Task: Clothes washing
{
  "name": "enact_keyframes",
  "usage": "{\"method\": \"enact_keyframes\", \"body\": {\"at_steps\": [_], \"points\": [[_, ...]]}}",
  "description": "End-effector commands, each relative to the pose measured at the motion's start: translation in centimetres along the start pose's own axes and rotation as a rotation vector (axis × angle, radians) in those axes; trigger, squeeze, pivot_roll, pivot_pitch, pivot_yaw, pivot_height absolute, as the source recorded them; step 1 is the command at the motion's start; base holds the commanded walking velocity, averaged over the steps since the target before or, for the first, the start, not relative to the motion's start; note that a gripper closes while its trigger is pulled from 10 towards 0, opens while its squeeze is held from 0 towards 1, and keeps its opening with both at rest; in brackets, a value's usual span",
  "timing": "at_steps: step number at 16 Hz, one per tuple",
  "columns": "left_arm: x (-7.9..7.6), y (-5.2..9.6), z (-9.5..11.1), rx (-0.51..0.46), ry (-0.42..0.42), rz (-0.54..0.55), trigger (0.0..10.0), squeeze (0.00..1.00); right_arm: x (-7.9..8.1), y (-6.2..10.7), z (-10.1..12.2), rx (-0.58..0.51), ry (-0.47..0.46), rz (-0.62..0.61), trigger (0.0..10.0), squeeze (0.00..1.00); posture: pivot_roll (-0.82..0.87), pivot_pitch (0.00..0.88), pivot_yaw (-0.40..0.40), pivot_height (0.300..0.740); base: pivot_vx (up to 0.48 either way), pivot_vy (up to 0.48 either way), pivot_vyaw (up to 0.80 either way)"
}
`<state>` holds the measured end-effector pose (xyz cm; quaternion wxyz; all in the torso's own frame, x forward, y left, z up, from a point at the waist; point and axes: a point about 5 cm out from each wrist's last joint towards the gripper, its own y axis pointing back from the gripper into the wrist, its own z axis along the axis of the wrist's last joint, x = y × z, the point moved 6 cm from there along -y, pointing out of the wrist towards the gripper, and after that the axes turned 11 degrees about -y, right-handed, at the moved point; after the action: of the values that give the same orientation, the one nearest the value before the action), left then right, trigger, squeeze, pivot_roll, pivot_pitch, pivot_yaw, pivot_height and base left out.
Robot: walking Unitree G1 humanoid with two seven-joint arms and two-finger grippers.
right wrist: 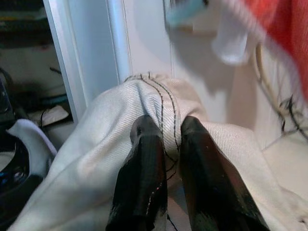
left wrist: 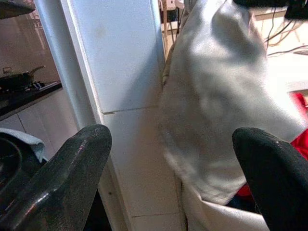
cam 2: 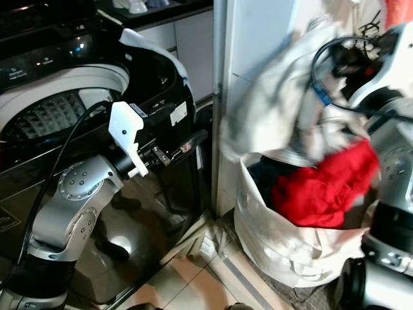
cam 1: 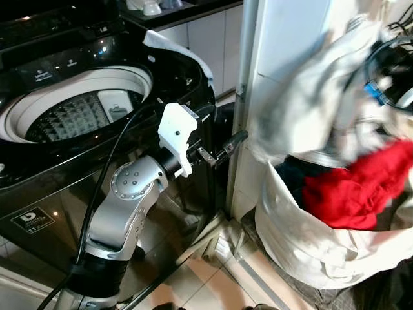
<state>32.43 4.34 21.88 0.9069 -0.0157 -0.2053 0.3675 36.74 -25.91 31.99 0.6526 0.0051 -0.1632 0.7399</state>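
Note:
A cream garment [cam 1: 310, 97] hangs blurred above a white laundry bag [cam 1: 303, 248] on the floor at the right. My right gripper [right wrist: 166, 130] is shut on a stitched fold of this garment [right wrist: 96, 159]. A red garment [cam 1: 361, 187] lies in the bag's mouth over dark clothes. At the left stands a black top-loading washing machine [cam 1: 187, 71] with its lid up and its drum [cam 1: 77, 116] showing. My left gripper [cam 1: 231, 143] is held out beside the machine's front right corner, open, its fingers [left wrist: 72, 168] wide apart and pointing at the hanging garment [left wrist: 216, 96].
A white pillar [cam 1: 277, 39] rises between the machine and the bag. A pale cloth [cam 1: 174, 48] lies on the machine's back right corner. White cabinets [cam 1: 206, 39] stand behind. Tiled floor [cam 1: 213, 278] shows below my left arm. Cables hang by my right arm [cam 2: 393, 97].

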Motion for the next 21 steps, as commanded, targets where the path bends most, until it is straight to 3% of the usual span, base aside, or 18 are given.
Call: {"method": "enact_keyframes", "body": {"at_steps": [1, 2, 3, 4, 5, 6, 7, 9, 12, 16, 20, 21], "points": [[0.1, 0.1, -0.3, 0.014, -0.016, 0.0, 10.0, 1.0, 0.7, 0.3, 3.6, -0.118, 0.025, 0.033, 0.0, 0.0, -0.06, 0.0, 0.05, 0.74, 0.0, 0.0, 0.0], [0.1, 0.2, -0.4, 0.019, -0.016, 0.007, 10.0, 1.0, 0.2, 0.4, 4.1, -0.124, 0.052, 0.016, 0.0, 0.0, -0.05, 0.0, 0.044, 0.74, 0.0, 0.0, 0.0], [0.1, 0.3, -0.4, 0.021, -0.018, 0.01, 10.0, 0.0, -0.1, 0.5, 5.2, -0.167, 0.045, 0.003, 0.0, 0.0, -0.05, 0.0, 0.045, 0.74, 0.0, 0.0, 0.0], [0.2, 0.3, -0.3, 0.017, -0.026, 0.015, 10.0, 0.0, 0.2, 0.4, 6.1, -0.199, 0.026, 0.022, 0.0, 0.0, -0.06, 0.0, 0.046, 0.74, 0.0, 0.0, 0.0], [0.6, -0.2, 0.6, -0.018, -0.041, 0.028, 10.0, 0.0, 2.4, 0.2, 7.3, -0.207, 0.005, 0.138, 0.0, 0.0, -0.06, 0.0, 0.047, 0.74, 0.0, 0.0, 0.0], [0.9, -0.6, 1.5, -0.053, -0.044, 0.042, 10.0, 0.0, 4.0, 0.2, 6.7, -0.157, 0.026, 0.226, 0.0, 0.0, -0.06, 0.0, 0.047, 0.74, 0.0, 0.0, 0.0], [1.3, -1.1, 3.1, -0.119, -0.012, 0.048, 10.0, 1.0, 6.0, 0.5, 4.9, -0.079, 0.013, 0.336, 0.0, 0.0, -0.06, 0.0, 0.048, 0.74, 0.0, 0.0, 0.0], [1.5, -1.6, 5.5, -0.206, -0.017, 0.035, 10.0, 1.0, 9.2, 1.3, 2.1, 0.008, -0.034, 0.478, 0.0, 0.0, -0.06, 0.0, 0.048, 0.74, 0.0, 0.0, 0.0], [1.8, -2.0, 7.8, -0.295, 0.041, 0.015, 10.0, 1.0, 12.0, 2.4, -0.9, 0.095, -0.068, 0.6, 0.0, 0.0, -0.05, 0.0, 0.046, 0.74, 0.0, 0.0, 0.0], [1.2, -2.1, 6.4, -0.216, 0.024, -0.032, 10.0, 1.0, 14.3, 3.2, -1.6, 0.115, -0.155, 0.684, 0.0, 0.0, -0.05, 0.0, 0.046, 0.74, 0.0, 0.0, 0.0], [2.4, -2.9, 3.4, -0.063, -0.13, 0.087, 10.0, 1.0, 17.3, 5.0, -1.9, 0.133, -0.241, 0.817, 0.0, 0.0, -0.06, 0.0, 0.048, 0.74, 0.0, 0.0, 0.0], [2.3, -3.0, 3.5, -0.073, -0.113, 0.083, 10.0, 0.83, 17.6, 5.2, -2.0, 0.138, -0.245, 0.83, 0.0, 0.0, -0.06, 0.0, 0.048, 0.74, 0.0, 0.0, 0.0]]}}
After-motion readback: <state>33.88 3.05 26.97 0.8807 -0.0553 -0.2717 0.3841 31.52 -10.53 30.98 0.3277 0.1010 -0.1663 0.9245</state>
